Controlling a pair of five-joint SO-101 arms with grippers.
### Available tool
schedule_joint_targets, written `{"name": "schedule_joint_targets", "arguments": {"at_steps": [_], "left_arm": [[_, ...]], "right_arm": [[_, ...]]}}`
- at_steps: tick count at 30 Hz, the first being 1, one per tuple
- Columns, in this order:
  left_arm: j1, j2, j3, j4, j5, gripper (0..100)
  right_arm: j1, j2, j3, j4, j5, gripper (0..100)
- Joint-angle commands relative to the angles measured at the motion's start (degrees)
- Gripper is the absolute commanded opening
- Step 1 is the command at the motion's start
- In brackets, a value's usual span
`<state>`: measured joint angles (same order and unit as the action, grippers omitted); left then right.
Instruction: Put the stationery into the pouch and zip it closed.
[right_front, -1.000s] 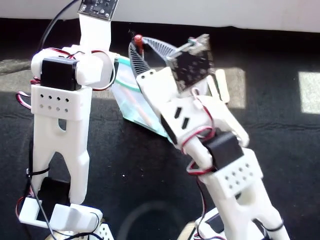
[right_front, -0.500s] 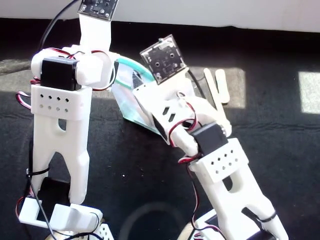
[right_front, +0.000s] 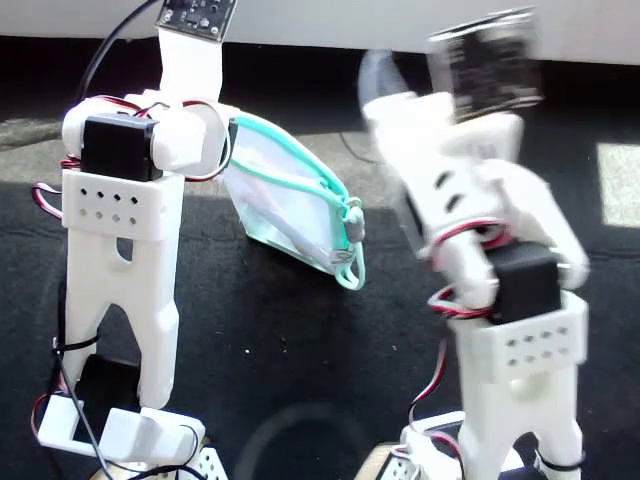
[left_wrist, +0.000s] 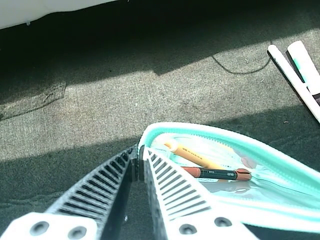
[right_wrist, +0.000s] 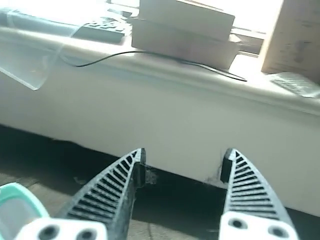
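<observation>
The left gripper (left_wrist: 138, 150) is clamped on the rim of the translucent plastic pouch with mint-green zipper trim (right_front: 285, 215), propping its mouth open over the black felt table (right_front: 300, 350). A yellow-orange pencil (left_wrist: 192, 156) and a dark pen with red ends (left_wrist: 215, 173) lie inside, so filling looks partly done. Two white markers (left_wrist: 306, 59) lie on the felt outside, and the zipper is undone. The right gripper (right_wrist: 182, 160) hangs high, jaws spread and empty. Bare felt around the markers gives room to approach; the raised zipper rim is the edge to get over.
</observation>
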<state>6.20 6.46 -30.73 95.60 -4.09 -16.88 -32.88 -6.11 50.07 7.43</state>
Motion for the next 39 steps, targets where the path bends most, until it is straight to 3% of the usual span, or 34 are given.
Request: {"name": "schedule_joint_targets", "arguments": {"at_steps": [1,3,5,9,13,16,21,28,31,39], "left_arm": [[0.5,3.0,3.2,3.3,0.2,1],[0.5,3.0,3.2,3.3,0.2,1],[0.7,3.0,3.2,3.3,0.2,1],[0.7,3.0,3.2,3.2,0.1,1],[0.6,3.0,3.2,3.3,0.1,1],[0.4,3.0,3.3,3.3,0.1,1],[0.3,3.0,3.3,3.3,0.1,1],[0.3,3.0,3.3,3.3,0.1,1],[0.3,3.0,3.3,3.3,0.1,1],[0.2,3.0,3.3,3.3,0.1,1]], "right_arm": [[11.7,0.0,-2.2,2.9,-0.4,9.8],[14.8,1.2,1.7,3.3,-0.3,0.0],[15.8,4.2,6.1,3.3,-0.2,5.2],[16.1,15.7,6.8,3.3,0.2,5.9],[15.7,31.2,1.7,4.1,6.8,6.0],[15.3,43.0,-6.7,8.0,11.3,9.0],[15.2,61.0,-27.1,19.9,13.1,23.2],[11.5,80.9,-58.2,31.3,13.8,16.2],[8.8,87.9,-67.4,33.9,17.9,15.1],[10.6,97.1,-73.0,34.1,18.8,15.4]]}}
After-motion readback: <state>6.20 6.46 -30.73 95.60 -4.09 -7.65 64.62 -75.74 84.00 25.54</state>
